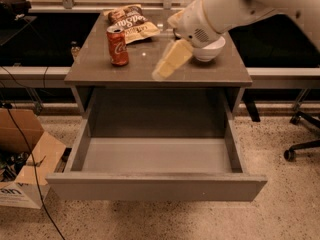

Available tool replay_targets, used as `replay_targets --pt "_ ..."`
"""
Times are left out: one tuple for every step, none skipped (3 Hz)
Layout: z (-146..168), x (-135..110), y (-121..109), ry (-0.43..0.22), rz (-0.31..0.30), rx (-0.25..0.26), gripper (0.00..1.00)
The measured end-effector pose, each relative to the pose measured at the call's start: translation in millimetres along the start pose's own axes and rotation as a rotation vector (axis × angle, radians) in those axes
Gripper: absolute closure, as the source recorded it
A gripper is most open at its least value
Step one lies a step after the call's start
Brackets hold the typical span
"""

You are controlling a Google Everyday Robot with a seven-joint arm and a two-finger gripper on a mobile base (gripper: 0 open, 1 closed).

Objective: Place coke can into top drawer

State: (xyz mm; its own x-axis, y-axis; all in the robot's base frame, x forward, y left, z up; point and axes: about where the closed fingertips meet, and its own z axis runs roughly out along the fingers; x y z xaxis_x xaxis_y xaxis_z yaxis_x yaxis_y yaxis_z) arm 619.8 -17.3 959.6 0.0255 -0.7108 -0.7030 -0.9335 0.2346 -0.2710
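Gripper hangs over the counter, about mid-width, tilted down and to the left. It is open. Nothing visible in it. It is near the coke can but clearly apart from it, with bare counter between them.

The coke can stands upright near the left edge of the counter, roughly halfway between front and back. It is not yet in the drawer, which is pulled fully out below the front edge and looks empty inside.

Handling, as a judgement:
- Thin metal wall, so it is stiff enough for a side grip but will dent if squeezed hard.
- Can't tell whether it is full or empty. If empty, it is light and tips at a nudge.
- The skin is smooth and glossy, so it is likely slippery.
- Best hold is across the body at mid-height, coming in from the right. The rim is a poor place to grip.
- The chip bag sits just behind the can toward the back edge, so the reach shouldn't go too deep.

Counts:
- 1 coke can
- 1 chip bag
- 1 white bowl, toward the right edge and partly under the arm
- 1 open drawer
- 1 gripper
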Motion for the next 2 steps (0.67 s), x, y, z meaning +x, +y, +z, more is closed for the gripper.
replay_targets --pt "36.5 -16.3 -19.4 -0.071 0.006 0.018 0.00" --pt "86.3 -36.0 -49.1 -0.216 0.037 0.023 0.00"
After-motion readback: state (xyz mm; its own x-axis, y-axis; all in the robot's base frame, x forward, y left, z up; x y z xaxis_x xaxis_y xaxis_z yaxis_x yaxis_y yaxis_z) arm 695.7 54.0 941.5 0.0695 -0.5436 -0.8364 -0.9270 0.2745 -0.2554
